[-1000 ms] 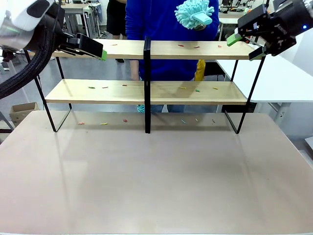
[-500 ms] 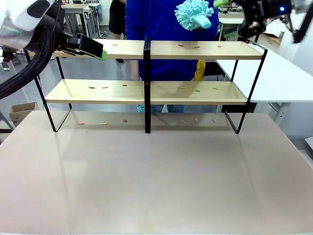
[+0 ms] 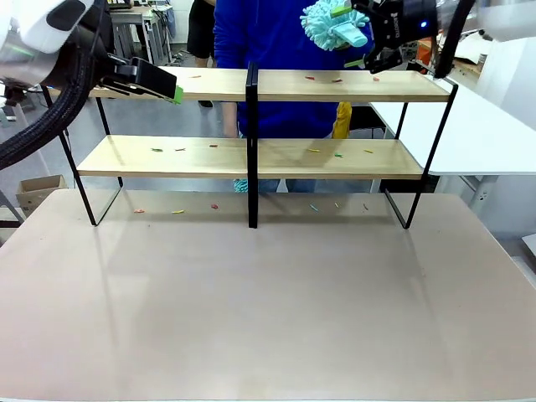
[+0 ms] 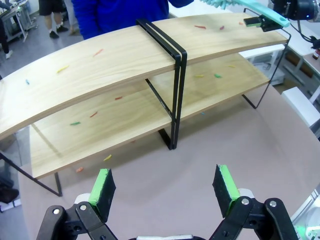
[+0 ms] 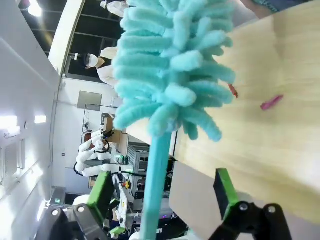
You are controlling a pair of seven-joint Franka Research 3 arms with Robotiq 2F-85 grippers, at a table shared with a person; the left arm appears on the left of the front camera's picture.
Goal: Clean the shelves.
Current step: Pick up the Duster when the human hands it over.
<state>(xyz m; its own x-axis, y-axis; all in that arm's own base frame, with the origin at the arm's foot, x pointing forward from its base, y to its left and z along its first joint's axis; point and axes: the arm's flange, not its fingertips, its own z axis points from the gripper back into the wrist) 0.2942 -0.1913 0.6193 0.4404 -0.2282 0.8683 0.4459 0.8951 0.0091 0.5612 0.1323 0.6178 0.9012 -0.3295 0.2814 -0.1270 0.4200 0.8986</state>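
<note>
The shelves point(image 3: 335, 85) are a two-tier wooden rack on a black frame at the far side of the tabletop, also seen in the left wrist view point(image 4: 125, 55). Small coloured scraps point(image 3: 311, 79) lie on both boards and underneath. A fluffy teal duster point(image 3: 328, 23) is held up above the top board in front of a person in blue point(image 3: 268, 42). My right gripper point(image 3: 350, 37) is open with its fingers on either side of the duster's handle point(image 5: 152, 175). My left gripper point(image 3: 174, 90) is open by the top board's left end, with nothing between its pads point(image 4: 102, 186).
The beige tabletop point(image 3: 268, 301) stretches in front of the rack. A white table point(image 3: 477, 134) stands to the right and a cardboard box point(image 3: 38, 191) on the floor to the left. Other people and tables are far behind.
My right gripper has swung left and up from the rack's right end to the duster's handle. The left gripper and the duster have stayed put.
</note>
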